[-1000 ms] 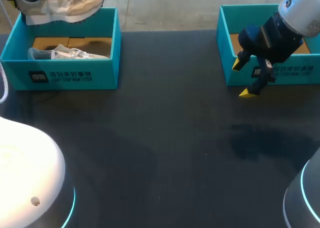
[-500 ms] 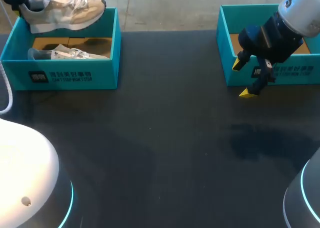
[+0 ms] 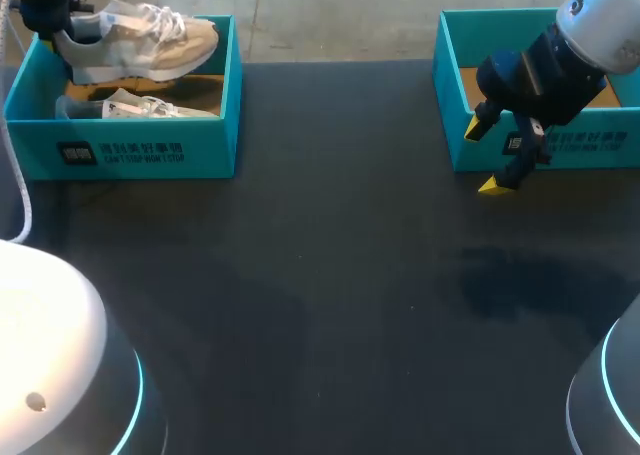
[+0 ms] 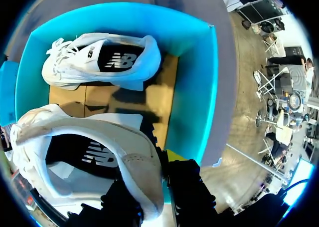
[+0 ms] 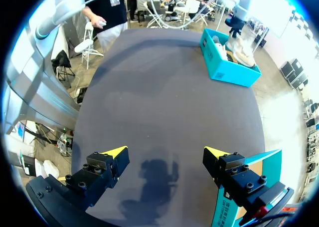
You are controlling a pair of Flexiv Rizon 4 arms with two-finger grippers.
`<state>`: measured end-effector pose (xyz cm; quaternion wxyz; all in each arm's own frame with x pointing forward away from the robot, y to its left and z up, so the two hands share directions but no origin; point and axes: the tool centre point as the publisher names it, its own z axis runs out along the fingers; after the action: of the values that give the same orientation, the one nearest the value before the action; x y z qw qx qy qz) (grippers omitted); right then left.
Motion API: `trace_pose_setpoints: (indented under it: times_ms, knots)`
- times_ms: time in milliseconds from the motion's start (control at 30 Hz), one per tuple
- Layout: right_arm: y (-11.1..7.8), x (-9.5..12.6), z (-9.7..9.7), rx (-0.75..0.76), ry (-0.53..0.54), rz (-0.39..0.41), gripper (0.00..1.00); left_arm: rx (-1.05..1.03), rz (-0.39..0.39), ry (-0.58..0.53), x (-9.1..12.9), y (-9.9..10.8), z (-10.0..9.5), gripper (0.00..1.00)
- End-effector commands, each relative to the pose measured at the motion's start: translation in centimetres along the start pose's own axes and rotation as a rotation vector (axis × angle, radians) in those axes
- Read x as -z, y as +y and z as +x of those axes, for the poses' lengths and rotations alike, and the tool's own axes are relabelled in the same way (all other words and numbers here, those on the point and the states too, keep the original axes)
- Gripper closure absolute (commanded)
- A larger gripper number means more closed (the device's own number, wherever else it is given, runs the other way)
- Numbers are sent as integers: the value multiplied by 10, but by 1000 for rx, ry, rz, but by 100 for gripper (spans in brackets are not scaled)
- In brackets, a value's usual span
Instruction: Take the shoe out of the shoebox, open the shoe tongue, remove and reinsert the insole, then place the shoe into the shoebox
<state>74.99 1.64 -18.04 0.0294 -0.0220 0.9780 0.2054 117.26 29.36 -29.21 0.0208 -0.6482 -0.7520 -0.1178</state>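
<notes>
My left gripper is shut on the heel of a beige and white shoe, which hangs just above the left teal shoebox, toe pointing right. In the left wrist view the heel collar of the shoe sits between my gripper's black fingers. A second white shoe lies on the cardboard floor of the shoebox. My right gripper hangs open and empty by the front wall of the right teal box.
The dark table top stretches between the two boxes. From the right wrist, the left shoebox shows far ahead and a corner of the right box lies beside the fingers.
My left gripper has come down with the shoe, from above the box's back wall to low over the box. The right arm has kept still.
</notes>
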Motion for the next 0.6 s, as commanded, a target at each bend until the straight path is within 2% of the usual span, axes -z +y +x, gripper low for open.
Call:
trace_pose_setpoints:
  times_ms: [33,600]
  knots:
    - [1,-1,-1,-1,1,3,0,0,2,0,-13,3,-4,100]
    - [1,-1,-1,-1,1,3,0,-29,26,12,-52,7,-21,100]
